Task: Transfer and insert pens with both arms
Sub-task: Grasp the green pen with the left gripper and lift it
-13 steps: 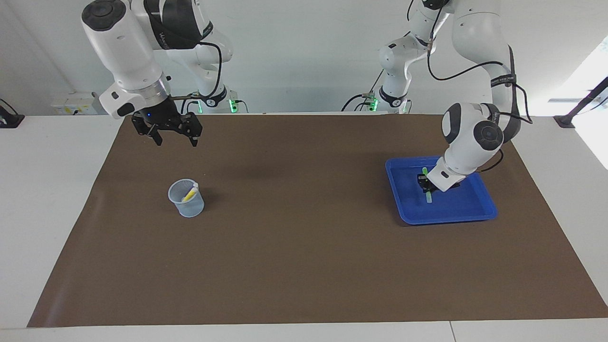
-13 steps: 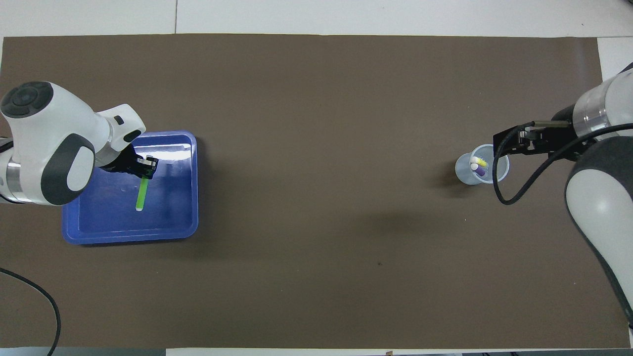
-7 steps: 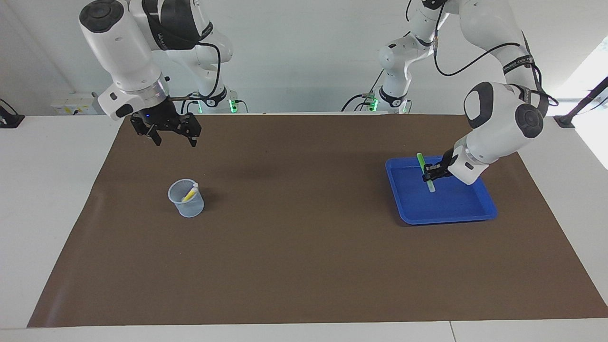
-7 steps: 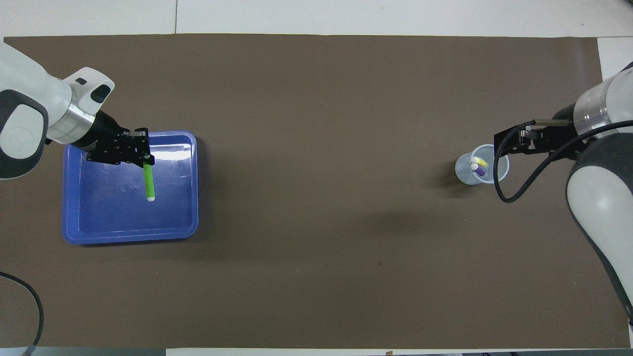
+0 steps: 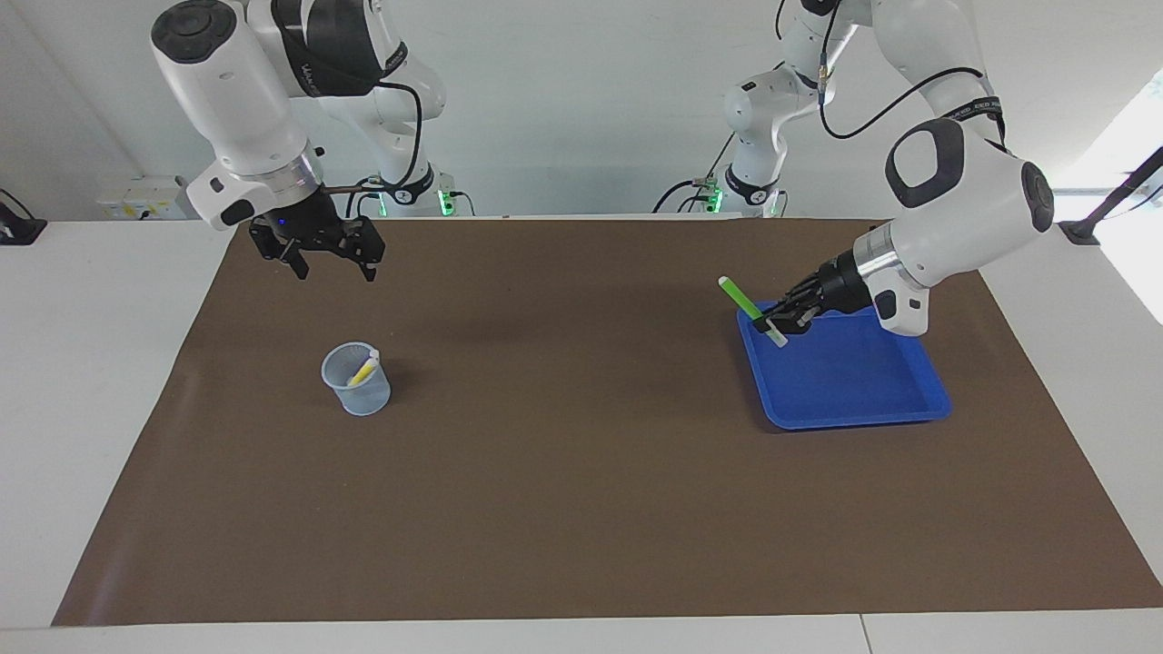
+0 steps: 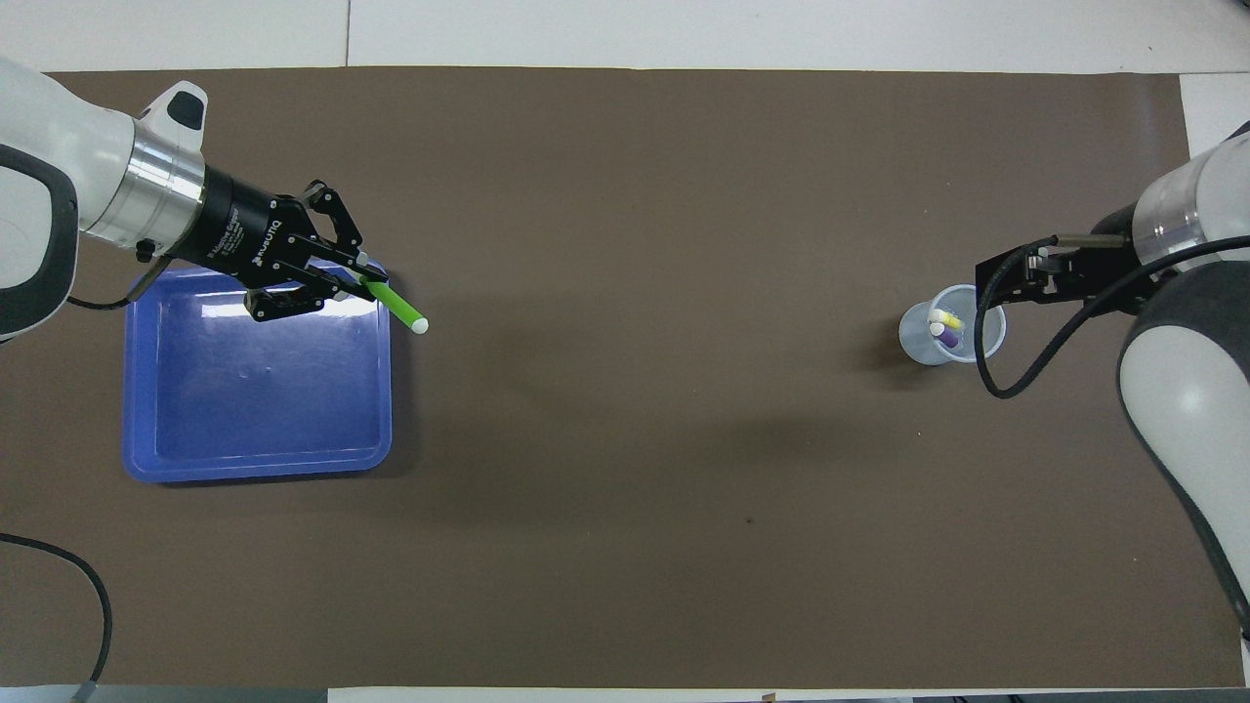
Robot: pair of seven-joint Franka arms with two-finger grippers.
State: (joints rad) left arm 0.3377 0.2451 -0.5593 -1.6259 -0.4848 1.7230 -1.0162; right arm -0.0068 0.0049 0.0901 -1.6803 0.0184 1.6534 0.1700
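Your left gripper (image 5: pixel 774 325) is clamped on the green pen (image 5: pixel 740 300), holding it tilted in the air over the corner of the blue tray (image 5: pixel 854 400), at the left arm's end of the mat. Your right gripper (image 5: pixel 332 263) waits with its fingers spread wide and nothing in them, raised over the mat near the cup (image 5: pixel 357 380), which holds the yellow pen (image 5: pixel 365 369) and purple pen (image 6: pixel 943 335)

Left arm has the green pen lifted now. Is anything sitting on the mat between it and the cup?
Nothing visible does. The left gripper holds the green pen over the blue tray's edge, and the brown mat between there and the cup is bare. The right gripper waits open, raised beside the cup.
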